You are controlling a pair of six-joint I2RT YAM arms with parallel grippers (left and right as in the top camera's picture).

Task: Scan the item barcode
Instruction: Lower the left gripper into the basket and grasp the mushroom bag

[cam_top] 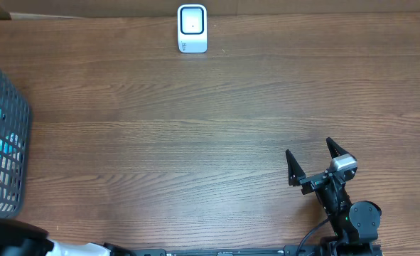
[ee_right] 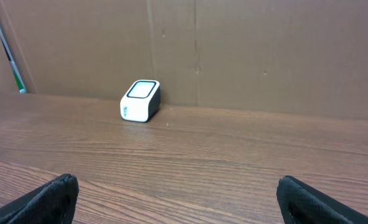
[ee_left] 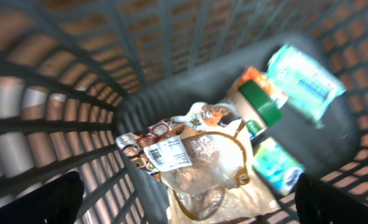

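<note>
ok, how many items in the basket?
5: clear bag centre, green-lidded jar right of it, teal packet top right, second teal packet below the jar, orange packet behind the jar. Others may be hidden.

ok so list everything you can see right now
scanner: one, white, far edge of table
basket: one, dark grey, left end of table
snack bag: one, clear with white label, in basket
jar: one, green lid, in basket beside bag
packets: three, two pale blue-green and one orange, in basket
table: one, brown wood
cardboard wall: one, brown, behind scanner
left fingers: two, black, open above basket contents
right fingers: two, black, open, empty, near right
</note>
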